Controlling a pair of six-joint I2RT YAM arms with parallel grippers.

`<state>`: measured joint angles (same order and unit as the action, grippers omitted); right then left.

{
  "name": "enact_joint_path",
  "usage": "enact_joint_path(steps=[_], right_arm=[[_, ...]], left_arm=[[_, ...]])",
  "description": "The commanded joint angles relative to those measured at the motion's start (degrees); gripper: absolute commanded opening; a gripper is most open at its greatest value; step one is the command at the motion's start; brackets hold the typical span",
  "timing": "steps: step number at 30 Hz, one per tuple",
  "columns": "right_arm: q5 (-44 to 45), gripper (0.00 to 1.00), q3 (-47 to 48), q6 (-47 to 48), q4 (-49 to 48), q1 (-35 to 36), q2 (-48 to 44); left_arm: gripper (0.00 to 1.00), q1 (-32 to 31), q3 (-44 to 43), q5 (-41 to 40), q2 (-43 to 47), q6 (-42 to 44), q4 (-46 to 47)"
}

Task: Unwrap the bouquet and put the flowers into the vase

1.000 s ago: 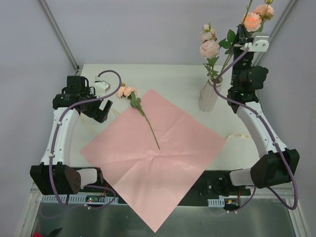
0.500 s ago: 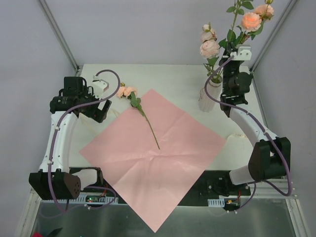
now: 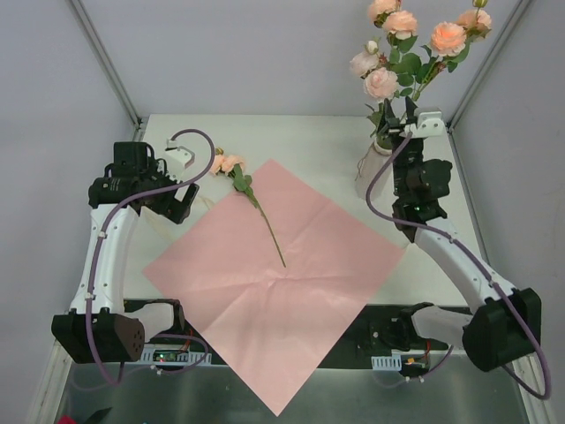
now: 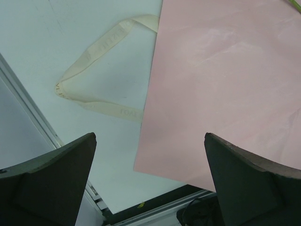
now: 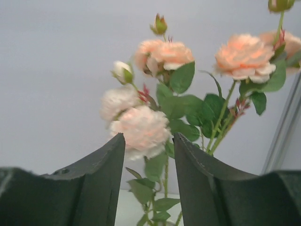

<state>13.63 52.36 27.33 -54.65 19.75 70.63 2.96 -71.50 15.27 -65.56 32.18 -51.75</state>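
The off-white vase (image 3: 377, 162) stands at the back right, partly behind my right arm, and holds several of the flowers (image 3: 402, 53), peach and pale pink roses with green leaves. My right gripper (image 3: 395, 117) (image 5: 148, 136) sits just above the vase neck, jaws apart with nothing between them; the blooms (image 5: 141, 129) rise just beyond the fingers. The bouquet is unwrapped: its pink paper (image 3: 274, 274) (image 4: 225, 80) lies flat as a square. One rose (image 3: 228, 163) lies on the paper's upper left edge. My left gripper (image 3: 181, 205) (image 4: 150, 136) hovers open over the paper's left edge.
A cream ribbon (image 4: 94, 70) lies looped on the white table (image 3: 309, 137) just left of the paper. Slanted metal frame posts (image 3: 106, 62) rise at the back corners. The table's near edge drops to a black strip (image 4: 155, 200).
My right arm has come down and forward, lowering a stem of roses into the vase, and its jaws have parted. The left arm has barely moved.
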Motion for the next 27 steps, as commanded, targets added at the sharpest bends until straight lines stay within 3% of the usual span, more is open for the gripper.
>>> enact_joint_path(steps=[1,4,7,11,15,22,27], right_arm=[[-0.88,0.49,3.44,3.69,10.32,5.99,-8.13],[-0.44,0.50,8.96,4.04,22.89,13.28,-8.06],[-0.26,0.53,17.21,3.79,36.07,19.61,-1.83],[-2.11,0.59,30.49,-1.13,52.60,26.03,13.10],[-6.59,0.54,42.80,-6.93,67.88,28.76,26.37],[-13.10,0.55,55.21,-11.16,75.74,29.56,45.26],[-13.19,0.56,58.47,-12.91,80.05,29.56,52.06]], left_arm=[[0.99,0.64,-0.04,1.26,1.22,0.34,-0.28],[0.99,0.90,-0.04,1.17,1.31,-0.01,-0.11],[0.99,1.08,-0.30,0.47,0.79,-1.59,0.68],[0.99,1.17,-1.70,-0.06,0.61,-2.57,0.59],[0.99,1.08,-1.36,-0.24,1.40,-2.74,0.59],[0.99,1.08,0.66,0.47,2.80,-2.13,0.42],[0.99,1.08,1.98,0.38,4.04,-0.98,0.24]])
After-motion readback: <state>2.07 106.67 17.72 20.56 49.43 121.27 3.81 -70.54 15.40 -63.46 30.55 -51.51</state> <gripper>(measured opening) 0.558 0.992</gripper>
